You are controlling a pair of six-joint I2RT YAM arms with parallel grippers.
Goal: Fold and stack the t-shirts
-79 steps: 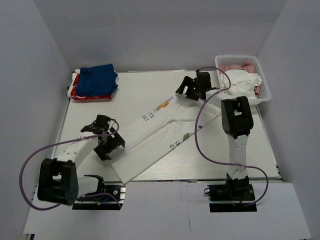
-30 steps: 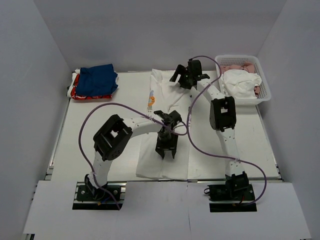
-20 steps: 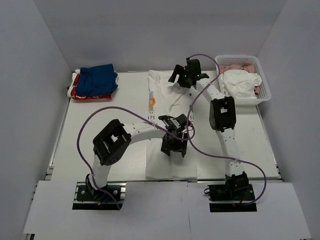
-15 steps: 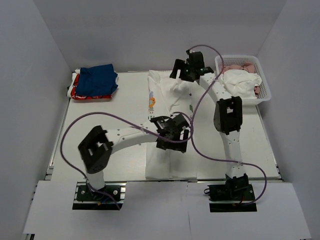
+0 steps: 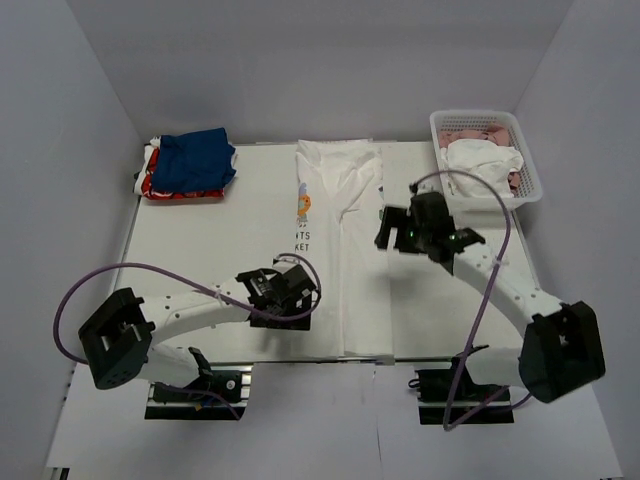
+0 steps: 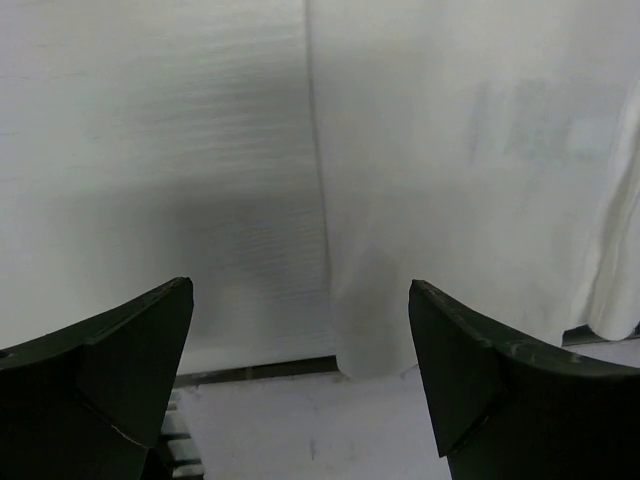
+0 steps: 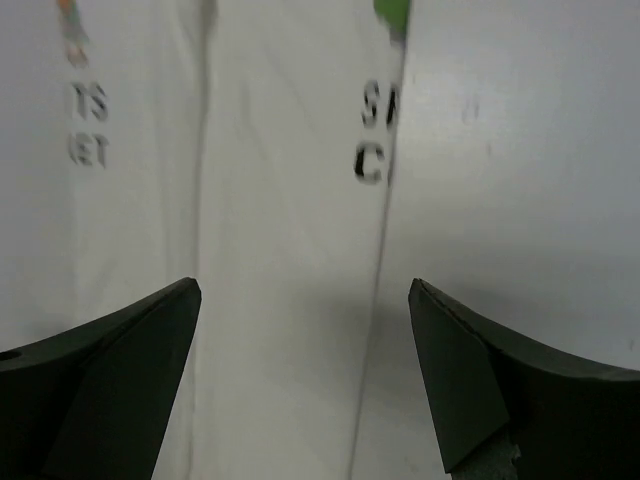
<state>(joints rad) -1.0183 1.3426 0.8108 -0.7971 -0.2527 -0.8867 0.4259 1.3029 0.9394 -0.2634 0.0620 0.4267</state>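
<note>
Done: blue shirt [image 5: 195, 160] lies folded on red shirt [image 5: 165, 189] at the far-left corner of the table [image 5: 200, 245].
White shirt [image 5: 345, 270]: lies mid-table, long and narrow, running from the far edge to the near edge. Its sides look turned in and the print shows only in part.
Left to do: by its length, the white shirt needs folding end to end, then a move onto the other two. The basket [image 5: 530, 185] at far right holds more cloth, probably more shirts.
Left gripper [image 5: 292, 300]: released, jaws wide, nothing held; at the white shirt's left edge near the hem.
Right gripper [image 5: 392, 232]: released, jaws wide, empty; just beside the white shirt's right edge, about midway along.
Top view only: the folded pair, the basket, both arms, the white shirt's whole length.
Left wrist only: near-left corner of the white shirt [image 6: 460, 180] lies flat at the table's near edge.
Right wrist only: lettering [image 7: 372, 135] cut off by a fold line, with a green patch [image 7: 392, 10] above it.
</note>
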